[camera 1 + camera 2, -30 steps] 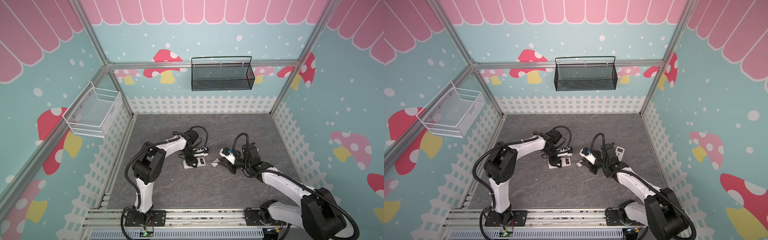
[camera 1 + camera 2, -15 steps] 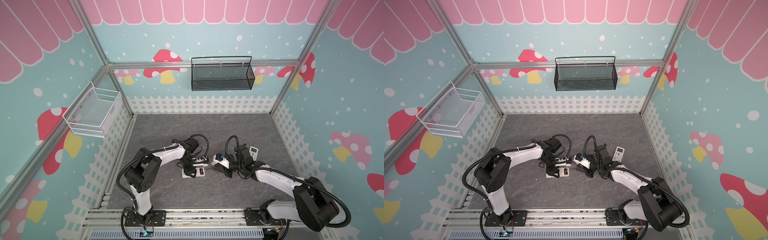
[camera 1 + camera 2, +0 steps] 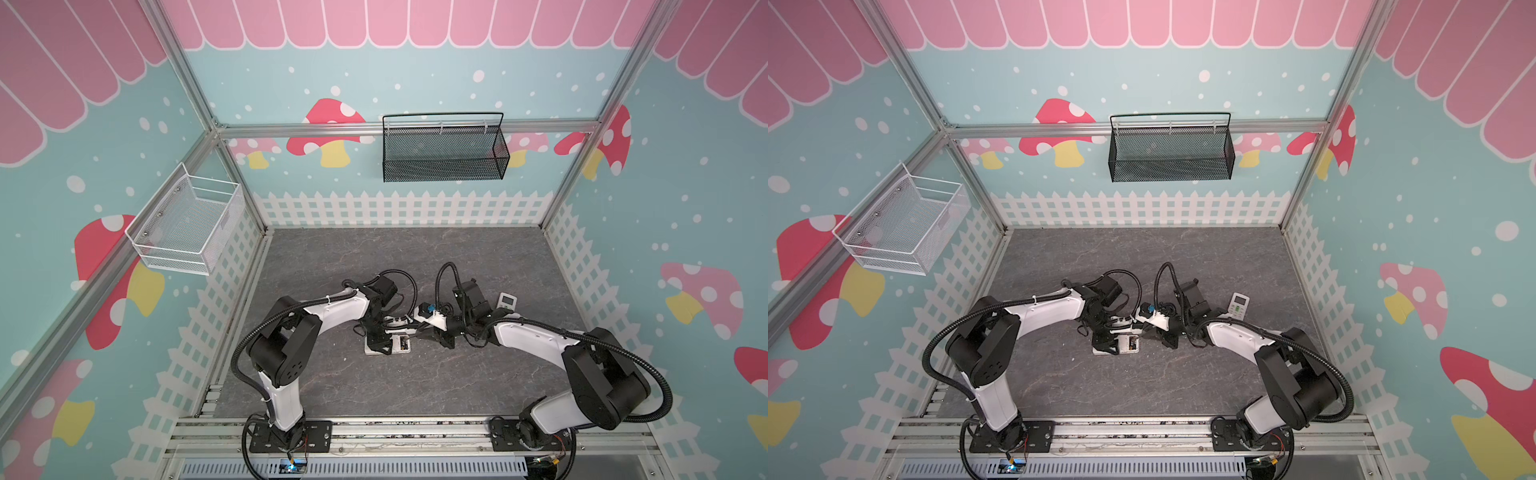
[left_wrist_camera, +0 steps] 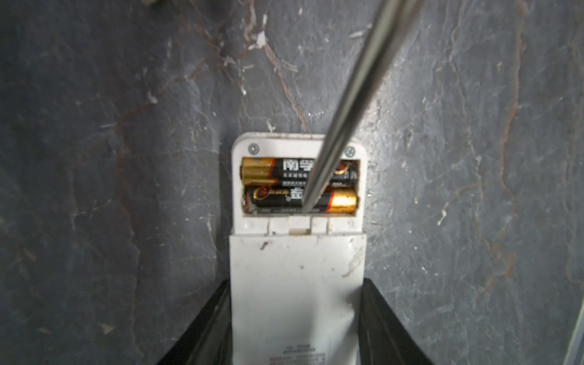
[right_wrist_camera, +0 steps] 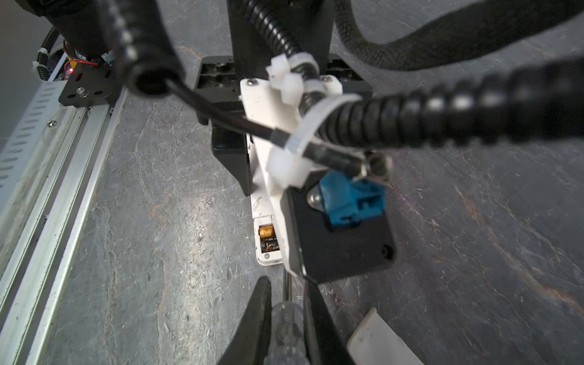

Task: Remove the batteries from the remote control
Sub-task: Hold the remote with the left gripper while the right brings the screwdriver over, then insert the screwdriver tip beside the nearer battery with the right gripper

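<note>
The remote control (image 4: 297, 284) is white, and its two batteries (image 4: 300, 186) are black with gold ends and white lettering. The table (image 4: 94, 158) is dark grey with rust-brown veins, and the screwdriver (image 4: 357, 94) has a silvery shaft and a clear handle. The walls (image 3: 415, 83) are teal with white dots and red mushrooms.

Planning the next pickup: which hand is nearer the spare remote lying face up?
Right. The right hand, shut on the screwdriver, is the closer to the spare remote; the left hand grips the open remote beyond it, farther left.
</note>
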Motion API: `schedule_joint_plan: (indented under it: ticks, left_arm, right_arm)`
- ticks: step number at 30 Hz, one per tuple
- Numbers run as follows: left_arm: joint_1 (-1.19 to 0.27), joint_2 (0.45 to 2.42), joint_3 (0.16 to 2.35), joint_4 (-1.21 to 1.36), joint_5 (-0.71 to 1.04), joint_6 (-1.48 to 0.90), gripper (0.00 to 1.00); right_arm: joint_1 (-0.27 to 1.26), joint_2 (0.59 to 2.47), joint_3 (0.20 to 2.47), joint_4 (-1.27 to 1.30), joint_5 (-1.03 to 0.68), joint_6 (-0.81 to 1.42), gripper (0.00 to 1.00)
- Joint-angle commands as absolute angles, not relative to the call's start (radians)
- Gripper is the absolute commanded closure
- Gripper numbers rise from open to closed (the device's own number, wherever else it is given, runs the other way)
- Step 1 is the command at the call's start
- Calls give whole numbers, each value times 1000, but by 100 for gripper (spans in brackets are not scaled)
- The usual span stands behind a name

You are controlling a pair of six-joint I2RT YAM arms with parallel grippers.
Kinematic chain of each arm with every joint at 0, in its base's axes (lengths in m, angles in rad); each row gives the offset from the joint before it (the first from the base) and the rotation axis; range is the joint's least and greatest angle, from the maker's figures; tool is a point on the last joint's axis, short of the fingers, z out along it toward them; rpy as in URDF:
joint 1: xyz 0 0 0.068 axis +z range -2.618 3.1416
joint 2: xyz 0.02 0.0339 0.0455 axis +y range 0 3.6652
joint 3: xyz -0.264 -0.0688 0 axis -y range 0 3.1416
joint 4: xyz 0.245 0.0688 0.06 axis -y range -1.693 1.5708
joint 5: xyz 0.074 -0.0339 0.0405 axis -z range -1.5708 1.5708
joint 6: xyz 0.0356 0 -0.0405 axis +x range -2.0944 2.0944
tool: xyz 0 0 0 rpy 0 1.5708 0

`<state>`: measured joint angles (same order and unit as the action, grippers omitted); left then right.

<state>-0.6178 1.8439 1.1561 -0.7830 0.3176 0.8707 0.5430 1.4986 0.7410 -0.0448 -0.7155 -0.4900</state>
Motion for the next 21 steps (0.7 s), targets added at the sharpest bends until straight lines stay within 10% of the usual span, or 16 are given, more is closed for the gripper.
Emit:
schedule_joint_plan:
  ticks: [1, 21]
  left_arm:
    - [-623, 1868, 1126, -756, 312, 901, 47]
    - [-646, 1871, 1131, -756, 279, 902, 46]
  right_arm:
    - [559, 1522, 771, -114, -740, -569, 100]
    - [572, 1457, 719, -95, -726, -604, 100]
